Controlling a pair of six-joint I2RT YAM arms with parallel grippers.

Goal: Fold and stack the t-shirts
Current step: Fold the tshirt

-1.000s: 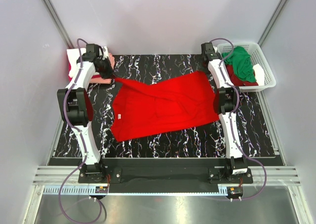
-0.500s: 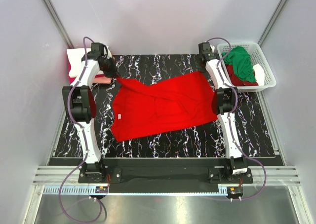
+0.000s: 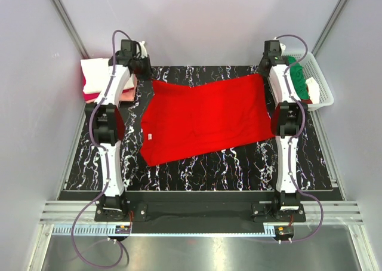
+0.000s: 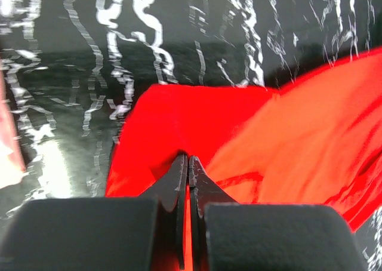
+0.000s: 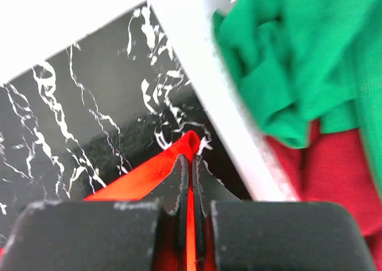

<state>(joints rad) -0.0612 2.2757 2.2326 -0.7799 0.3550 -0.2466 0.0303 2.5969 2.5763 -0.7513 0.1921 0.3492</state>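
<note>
1 red shirt point(image 3: 203, 119), 1 basket point(image 3: 324, 83) (3 shirts point(image 3: 300, 74) inside), 1 folded stack point(image 3: 95, 71).

White basket point(image 5: 224, 104) stands just beside right pincer point(image 5: 190, 159).

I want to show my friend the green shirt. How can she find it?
Start at the black marbled table, then look beside its far right corner for the white lattice basket. The green shirt lies crumpled on top inside it. It is the only green thing there, with a dark red shirt beneath.

Plain pale walls point(image 3: 197, 20) surround a black, white-veined table point(image 3: 239, 169) under even light
</note>
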